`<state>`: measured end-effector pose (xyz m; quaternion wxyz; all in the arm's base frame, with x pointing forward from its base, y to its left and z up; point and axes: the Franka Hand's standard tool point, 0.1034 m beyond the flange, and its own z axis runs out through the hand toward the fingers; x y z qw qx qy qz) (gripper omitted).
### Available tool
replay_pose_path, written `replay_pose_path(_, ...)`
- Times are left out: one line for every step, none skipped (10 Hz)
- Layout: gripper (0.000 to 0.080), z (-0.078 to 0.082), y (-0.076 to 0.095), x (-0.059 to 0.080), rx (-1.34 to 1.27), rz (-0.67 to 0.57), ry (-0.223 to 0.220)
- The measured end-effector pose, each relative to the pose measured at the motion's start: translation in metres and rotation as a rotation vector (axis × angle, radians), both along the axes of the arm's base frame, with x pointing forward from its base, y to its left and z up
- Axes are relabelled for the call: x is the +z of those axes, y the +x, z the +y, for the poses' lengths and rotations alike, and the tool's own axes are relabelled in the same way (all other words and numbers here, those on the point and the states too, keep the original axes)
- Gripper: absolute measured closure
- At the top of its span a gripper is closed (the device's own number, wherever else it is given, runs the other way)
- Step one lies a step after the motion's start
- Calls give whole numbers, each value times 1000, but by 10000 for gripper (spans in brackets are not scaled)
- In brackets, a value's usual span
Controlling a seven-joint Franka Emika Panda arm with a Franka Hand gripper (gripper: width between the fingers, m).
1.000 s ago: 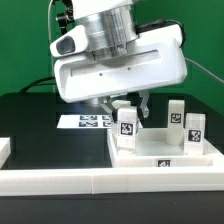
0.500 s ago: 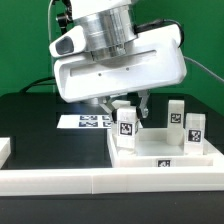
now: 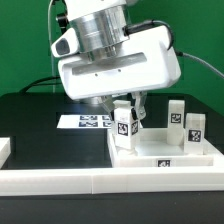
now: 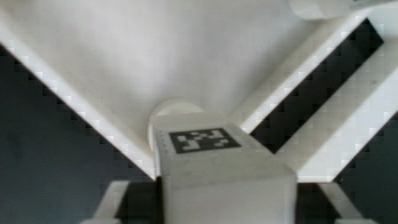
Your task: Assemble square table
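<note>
The white square tabletop (image 3: 160,152) lies flat with its raised rim up, on the exterior view's right. A short white leg (image 3: 124,125) with a black-and-white tag stands upright at the tabletop's near left corner. My gripper (image 3: 126,108) reaches down from above and is shut on this leg's upper part. In the wrist view the leg (image 4: 201,140) fills the space between my gripper's (image 4: 226,202) two pale fingers (image 4: 125,200), with the tabletop's floor (image 4: 160,60) and rim (image 4: 306,88) behind it. Two more legs (image 3: 175,112) (image 3: 194,128) stand on the tabletop's right side.
The marker board (image 3: 85,122) lies on the black table left of the tabletop. A long white border wall (image 3: 90,182) runs along the front edge. A small white block (image 3: 4,148) sits at the far left. A dark cable (image 3: 205,60) hangs behind the arm.
The hand has turned slightly about the leg. The leg stays in the same corner of the tabletop.
</note>
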<state>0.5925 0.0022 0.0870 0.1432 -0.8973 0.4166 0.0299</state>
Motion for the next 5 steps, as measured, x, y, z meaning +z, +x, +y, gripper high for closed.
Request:
replay_pose_path(486, 0, 0, 0, -73, 11, 12)
replay_pose_path(486, -1, 0, 0, -156, 20, 23)
replay_pose_path(486, 0, 0, 0, -210, 30, 29)
replay_pose_path(486, 4, 0, 0, -316, 61, 47)
replay_pose_path(486, 7, 0, 0, -353, 73, 54)
